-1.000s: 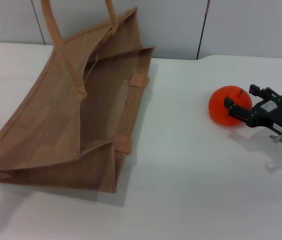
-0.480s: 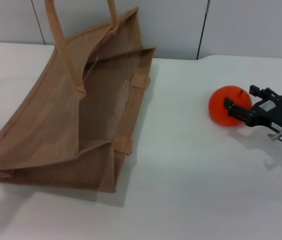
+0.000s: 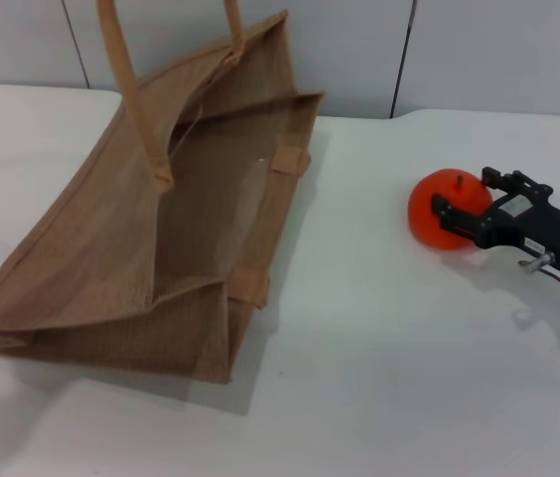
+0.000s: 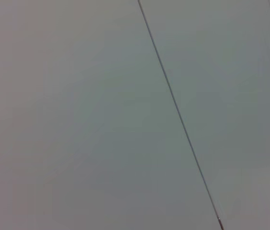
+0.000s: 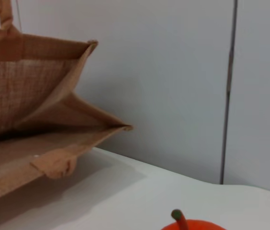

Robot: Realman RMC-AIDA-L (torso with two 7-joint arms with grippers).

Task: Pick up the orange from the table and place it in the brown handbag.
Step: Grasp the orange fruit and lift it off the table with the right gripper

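Right gripper straddles the orange on the table, apparently clamped. Squeeze firmly, lift straight up, then swing toward the brown handbag.

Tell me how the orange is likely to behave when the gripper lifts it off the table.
The orange is round and smooth-looking, so it could roll on the table or slip if gripped off-centre. It will probably keep its shape in the grip. The right gripper has a finger on each side, which should help steady it.
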